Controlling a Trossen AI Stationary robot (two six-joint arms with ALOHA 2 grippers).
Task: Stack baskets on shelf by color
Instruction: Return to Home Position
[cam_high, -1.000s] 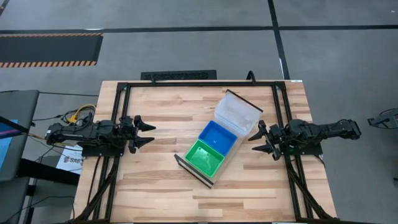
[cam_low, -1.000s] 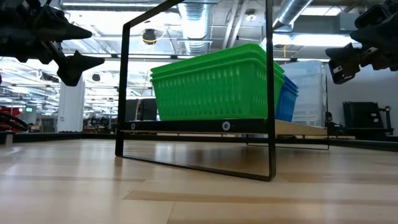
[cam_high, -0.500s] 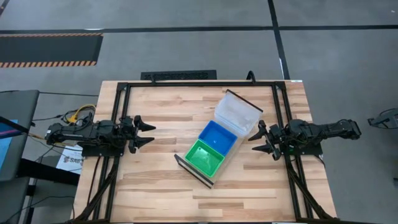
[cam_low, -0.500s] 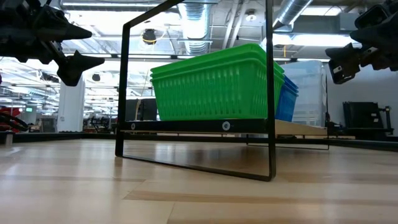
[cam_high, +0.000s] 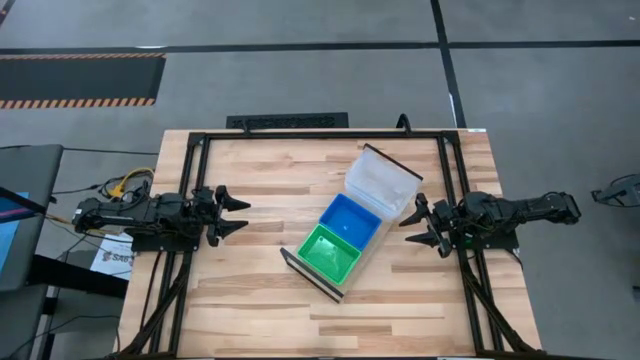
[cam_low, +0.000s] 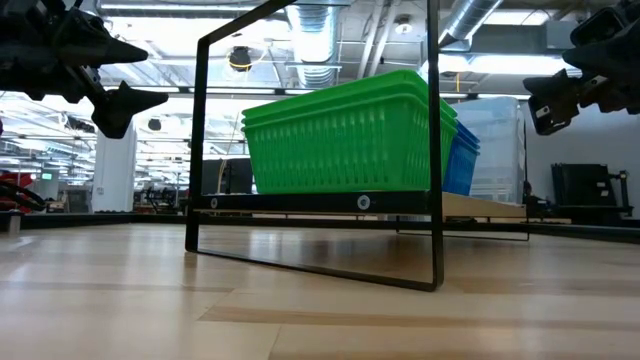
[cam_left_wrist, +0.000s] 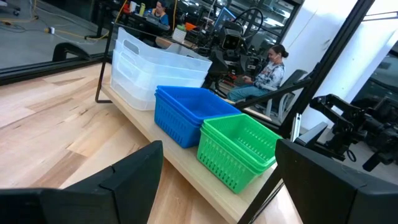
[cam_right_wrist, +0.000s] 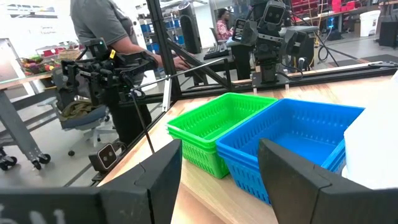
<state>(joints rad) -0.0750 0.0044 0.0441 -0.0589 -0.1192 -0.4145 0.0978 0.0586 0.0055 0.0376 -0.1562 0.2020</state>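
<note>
Two pincers hang over the bench (cam_high: 260, 170), one on each side, and neither holds anything. The left pincer (cam_high: 240, 215) is above the left edge of the bench. Its two fingers are spread apart and point in toward the middle. The right pincer (cam_high: 411, 222) is above the right edge. Its fingers are spread apart too, and it points back at the left one. Both are up in the air, clear of the wood, and they touch nothing.

Between them the shelf (cam_left_wrist: 174, 155) lies slantwise on the bench, a bit closer to the right edge than to the left. It has a thin black frame at each end. All the baskets stand in a row on it, side by side and touching.

The green baskets (cam_high: 330, 252) sit one inside another at the end of the shelf nearer the left edge. The blue baskets (cam_high: 350, 222) are stacked the same way in the middle, right next to the green ones. The clear baskets (cam_high: 382, 182) are stacked at the other end, nearer the right edge.

Past the bench, in the room, one person (cam_left_wrist: 270, 65) sits on a chair. Another person (cam_right_wrist: 102, 25) in a grey top stands by a desk.
</note>
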